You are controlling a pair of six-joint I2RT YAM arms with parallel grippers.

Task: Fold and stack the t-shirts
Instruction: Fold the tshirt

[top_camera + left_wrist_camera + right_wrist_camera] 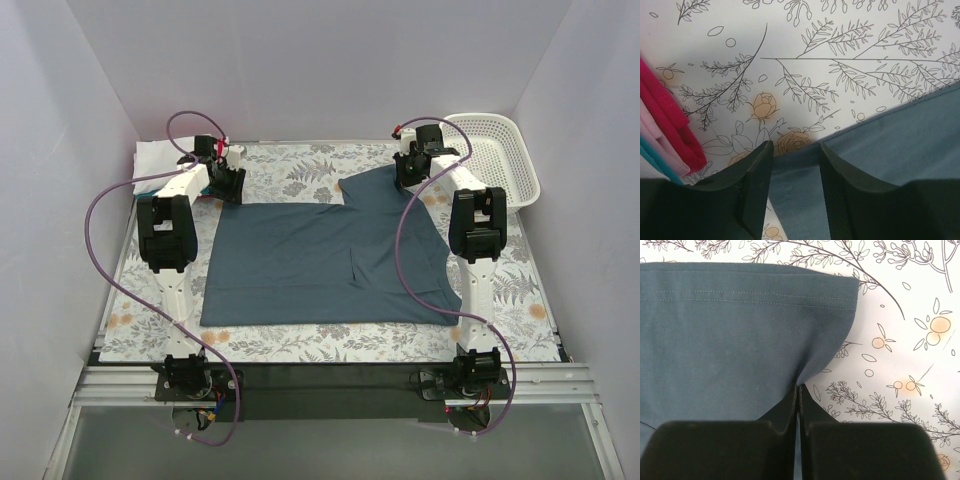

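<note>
The large, soft slate-blue t-shirt [320,265] lies spread flat across the middle of the flower-printed table cover [300,345], with its far right part drawn toward the back. Only the right wrist view shows the right gripper [798,399] clenched on the sleeve's side edge, the cloth puckering at its tips. Only the left wrist view shows the left gripper [795,172] spread apart over the shirt's far left corner, grasping nothing, beside a folded stack [670,135] of red, pink and teal cloth. Both arms reach far forward with elbows raised. A white plastic mesh basket [495,150] sits at the far right corner.
</note>
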